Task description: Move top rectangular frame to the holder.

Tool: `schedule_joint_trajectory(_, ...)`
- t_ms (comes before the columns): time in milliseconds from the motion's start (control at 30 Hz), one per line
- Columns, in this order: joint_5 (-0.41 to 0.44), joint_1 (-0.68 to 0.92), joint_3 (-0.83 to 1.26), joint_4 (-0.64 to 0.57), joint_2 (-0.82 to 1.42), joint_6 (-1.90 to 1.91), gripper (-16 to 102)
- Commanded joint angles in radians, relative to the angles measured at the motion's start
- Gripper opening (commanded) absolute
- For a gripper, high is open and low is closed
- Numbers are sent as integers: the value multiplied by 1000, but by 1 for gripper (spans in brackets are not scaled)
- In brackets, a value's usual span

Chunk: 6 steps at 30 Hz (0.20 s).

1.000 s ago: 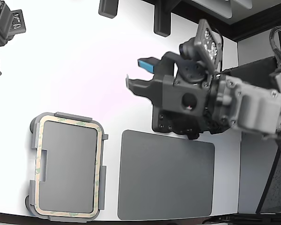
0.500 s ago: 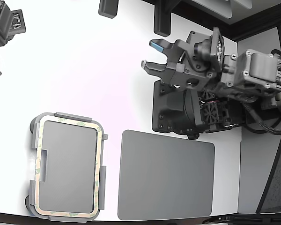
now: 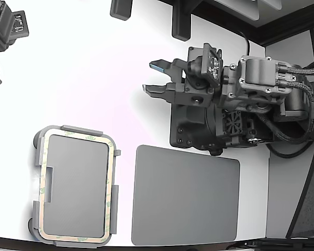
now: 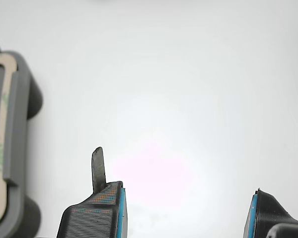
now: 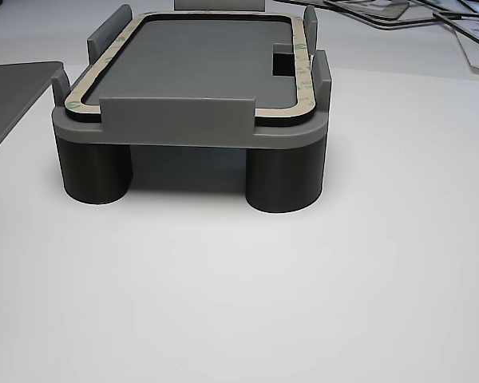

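Observation:
The beige rectangular frame (image 3: 78,135) with green blotches lies flat in the light grey holder (image 3: 81,129) at the exterior view's lower left. It also shows in the other view (image 5: 299,64), seated inside the holder's (image 5: 176,120) raised tabs. In the wrist view, a part of the frame's band (image 4: 11,99) and the holder's edge (image 4: 32,96) show at one side. My gripper (image 3: 148,76) is open and empty over bare white table, well apart from the holder, up and to the exterior view's right. Its blue-padded fingers (image 4: 116,208) are spread wide, with nothing between them.
A dark grey flat mat (image 3: 186,196) lies right of the holder in the exterior view. The arm's black base (image 3: 199,130) stands just behind the mat. Black posts (image 3: 180,23) and a black device (image 3: 5,31) stand along the far edge. Several loose thin frames (image 5: 463,24) lie behind the holder.
The arm has folded back towards its base on the exterior view's right and the wrist has turned. The open gripper stays empty. The frame and holder have not moved.

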State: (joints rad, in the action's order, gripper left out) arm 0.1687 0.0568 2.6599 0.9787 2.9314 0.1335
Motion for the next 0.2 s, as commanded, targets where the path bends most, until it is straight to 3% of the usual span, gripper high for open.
schedule_joint_trajectory(0,2,-17,-21,-6,23,-2,100)
schedule_joint_trajectory(167,2,-17,-21,-6,23,-2,100)
